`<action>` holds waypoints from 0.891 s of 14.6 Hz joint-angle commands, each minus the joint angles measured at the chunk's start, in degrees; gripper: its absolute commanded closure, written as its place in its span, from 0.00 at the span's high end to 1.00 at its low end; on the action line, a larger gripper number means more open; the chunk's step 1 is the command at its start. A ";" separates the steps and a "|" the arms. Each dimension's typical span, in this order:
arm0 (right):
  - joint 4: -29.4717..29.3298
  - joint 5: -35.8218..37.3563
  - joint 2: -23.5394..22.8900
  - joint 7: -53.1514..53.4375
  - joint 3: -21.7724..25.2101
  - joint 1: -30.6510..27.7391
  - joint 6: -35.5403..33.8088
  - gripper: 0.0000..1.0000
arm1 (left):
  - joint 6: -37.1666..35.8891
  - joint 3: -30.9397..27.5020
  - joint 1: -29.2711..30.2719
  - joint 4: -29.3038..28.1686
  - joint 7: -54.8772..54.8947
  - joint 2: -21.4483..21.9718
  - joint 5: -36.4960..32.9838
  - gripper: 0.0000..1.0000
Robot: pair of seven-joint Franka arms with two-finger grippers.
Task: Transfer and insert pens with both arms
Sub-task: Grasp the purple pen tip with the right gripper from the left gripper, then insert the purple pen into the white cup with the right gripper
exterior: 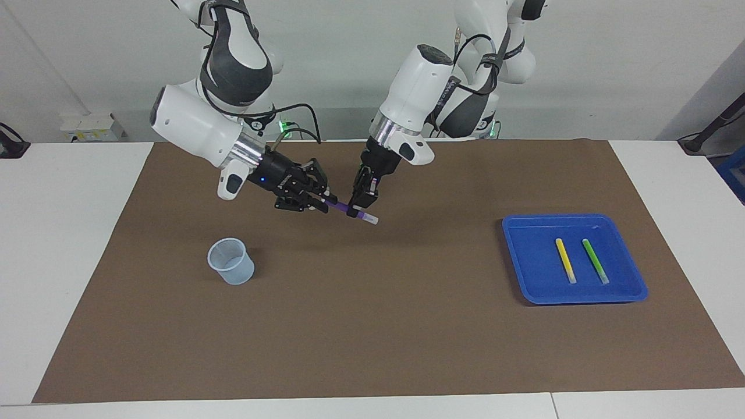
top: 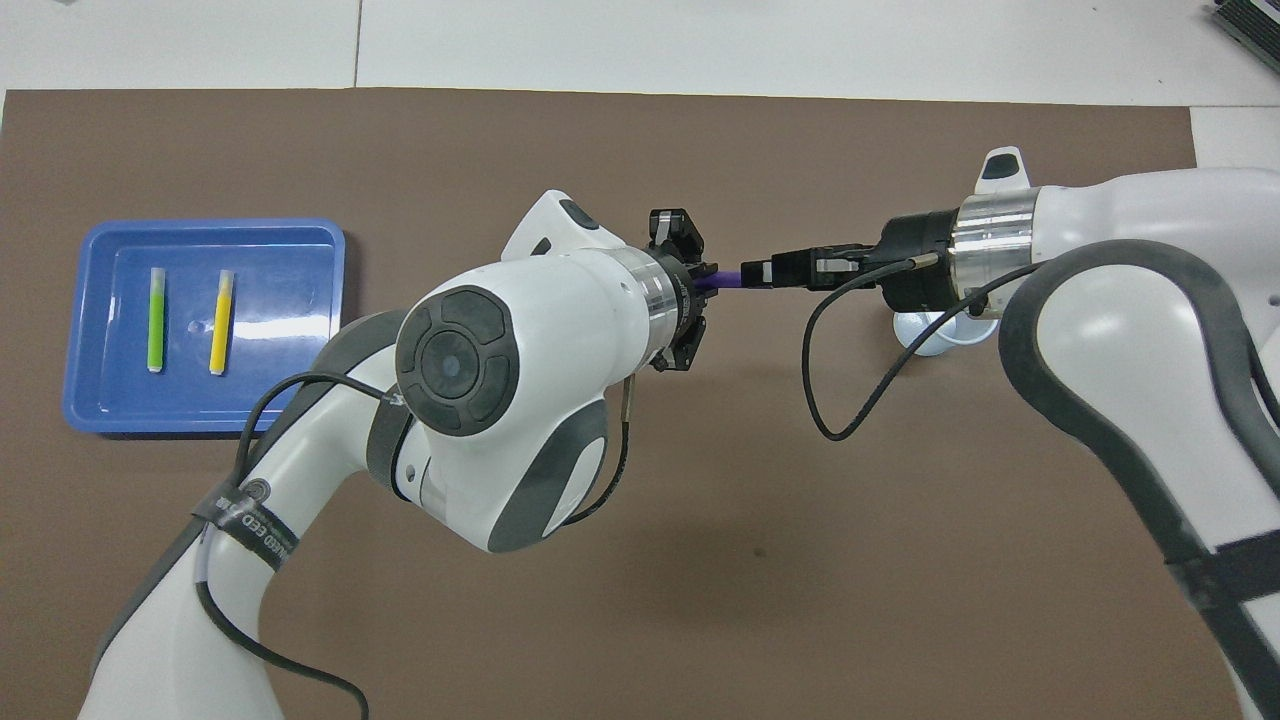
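The purple pen (exterior: 340, 205) hangs slanted in the air over the brown mat, between both grippers. My left gripper (exterior: 356, 210) points down and is shut on it near its whitish end (exterior: 371, 219). My right gripper (exterior: 323, 201) comes in sideways and is still partly open around the pen's other end. From above, a short piece of the purple pen (top: 726, 281) shows between the left wrist and the right gripper (top: 756, 273). The yellow pen (exterior: 565, 260) and the green pen (exterior: 595, 261) lie side by side in the blue tray (exterior: 524, 262).
A clear plastic cup (exterior: 231, 262) stands upright on the brown mat (exterior: 372, 326) toward the right arm's end, farther from the robots than the grippers. In the overhead view the right wrist covers most of the cup (top: 935, 338). The blue tray (top: 90, 330) lies toward the left arm's end.
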State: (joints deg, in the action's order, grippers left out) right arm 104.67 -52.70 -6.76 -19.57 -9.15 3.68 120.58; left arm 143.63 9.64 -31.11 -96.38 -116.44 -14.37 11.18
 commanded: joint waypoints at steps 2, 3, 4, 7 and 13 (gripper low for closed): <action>1.86 -0.65 1.22 0.15 -0.08 0.89 2.64 0.30 | 1.83 -0.67 -0.71 -1.00 -0.63 0.31 0.86 0.00; 1.86 -0.65 1.22 0.15 -0.08 0.89 2.64 0.30 | 1.83 -0.67 -0.80 -1.00 -0.63 0.31 0.86 0.00; 1.86 -0.56 1.22 -0.03 -0.08 0.89 2.64 0.26 | 1.83 -0.67 -0.71 -1.00 -0.63 0.31 0.86 0.00; 1.77 -0.56 1.22 -0.12 -0.08 0.89 2.64 0.08 | 1.83 -0.67 -0.71 -1.00 -0.54 0.31 0.86 0.00; 0.63 1.63 0.96 0.06 0.10 0.28 2.12 0.00 | 1.83 -0.67 -0.71 -1.00 0.15 0.31 0.86 0.09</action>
State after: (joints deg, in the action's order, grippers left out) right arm 105.02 -52.72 -6.59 -19.57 -9.11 4.73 122.32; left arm 144.55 9.64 -31.12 -96.41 -116.61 -14.55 11.23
